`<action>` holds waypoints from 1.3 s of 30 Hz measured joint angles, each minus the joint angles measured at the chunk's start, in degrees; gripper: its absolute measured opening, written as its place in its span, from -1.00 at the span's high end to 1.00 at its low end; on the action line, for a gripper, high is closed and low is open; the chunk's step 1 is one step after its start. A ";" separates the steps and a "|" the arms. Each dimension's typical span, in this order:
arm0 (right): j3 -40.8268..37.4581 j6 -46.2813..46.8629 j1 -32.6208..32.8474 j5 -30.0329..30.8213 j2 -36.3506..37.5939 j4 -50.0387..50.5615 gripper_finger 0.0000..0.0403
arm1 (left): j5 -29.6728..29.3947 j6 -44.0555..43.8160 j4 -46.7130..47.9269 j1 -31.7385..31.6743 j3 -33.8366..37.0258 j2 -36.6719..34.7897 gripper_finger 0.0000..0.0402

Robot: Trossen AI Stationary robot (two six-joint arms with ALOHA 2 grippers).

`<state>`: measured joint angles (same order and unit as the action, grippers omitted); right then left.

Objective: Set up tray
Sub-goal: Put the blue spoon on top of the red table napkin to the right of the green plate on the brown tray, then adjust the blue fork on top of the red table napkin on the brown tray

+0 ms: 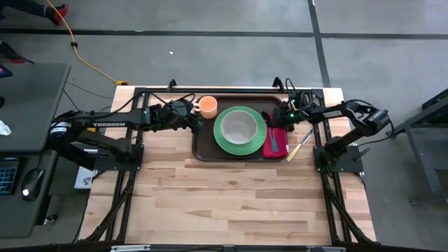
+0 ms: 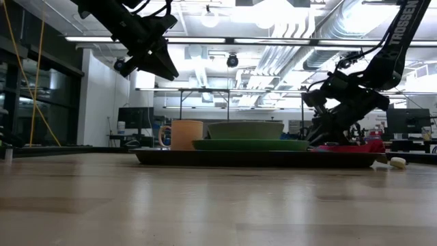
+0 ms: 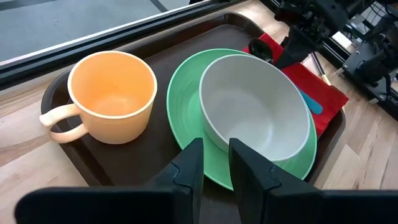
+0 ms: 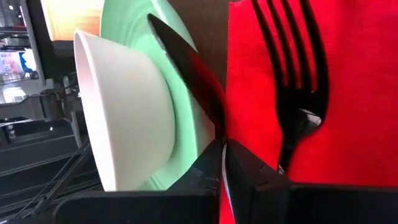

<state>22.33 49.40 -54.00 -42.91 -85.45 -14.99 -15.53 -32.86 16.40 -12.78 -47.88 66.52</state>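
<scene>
The dark brown tray [image 1: 204, 143] lies at the table's far middle. On it stand an orange cup [image 3: 112, 93] and a green plate [image 3: 183, 106] with a white bowl [image 3: 255, 109] in it. A red napkin [image 4: 348, 93] lies on the tray's right part, with a black fork [image 4: 292, 68] on it. My right gripper [image 4: 222, 149] is low over the napkin's far end, shut on a black spoon [image 4: 186, 62]. My left gripper [image 3: 216, 163] hangs above the tray's left part, fingers slightly apart and empty. My right gripper pinches the black spoon between its two fingers, behind its bowl. The spoon's bowl runs on ahead of the fingers, along the gap between plate rim and napkin. The fingers hide the handle; whether the tip touches the tray I cannot tell.
A pale-handled knife [image 1: 299, 145] lies on the table just off the tray's right edge. A blue strip [image 3: 311, 102] shows on the napkin. The near half of the wooden table [image 1: 231, 203] is bare. Each arm's base frame stands at its own side of the table.
</scene>
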 joint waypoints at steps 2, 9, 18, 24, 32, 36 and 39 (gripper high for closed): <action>0.00 0.03 0.00 0.67 0.00 0.65 1.00 | 0.02 0.00 0.00 0.00 0.00 0.00 0.47; 0.02 0.29 0.00 2.79 0.04 2.61 1.00 | 0.06 0.00 -0.02 0.00 0.00 0.00 0.47; 0.02 -0.89 0.00 1.96 0.07 3.10 1.00 | 0.09 0.00 -0.02 0.00 0.00 0.01 0.47; 0.24 -4.49 1.10 1.89 0.17 5.83 1.00 | 0.11 0.00 -0.04 0.00 0.00 0.02 0.47; 0.28 -7.86 4.27 6.59 0.66 9.35 1.00 | 0.13 0.00 -0.02 0.00 0.00 0.00 0.47; 0.05 -8.33 4.37 7.45 2.44 11.91 1.00 | 0.52 0.09 -0.02 0.00 0.00 0.02 0.47; -0.04 -8.15 4.38 8.08 4.14 14.20 1.00 | 0.72 0.09 -0.02 0.00 0.00 0.00 0.47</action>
<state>22.28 41.25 -49.62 -34.84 -81.31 -0.78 -14.80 -32.77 16.38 -12.78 -47.88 66.52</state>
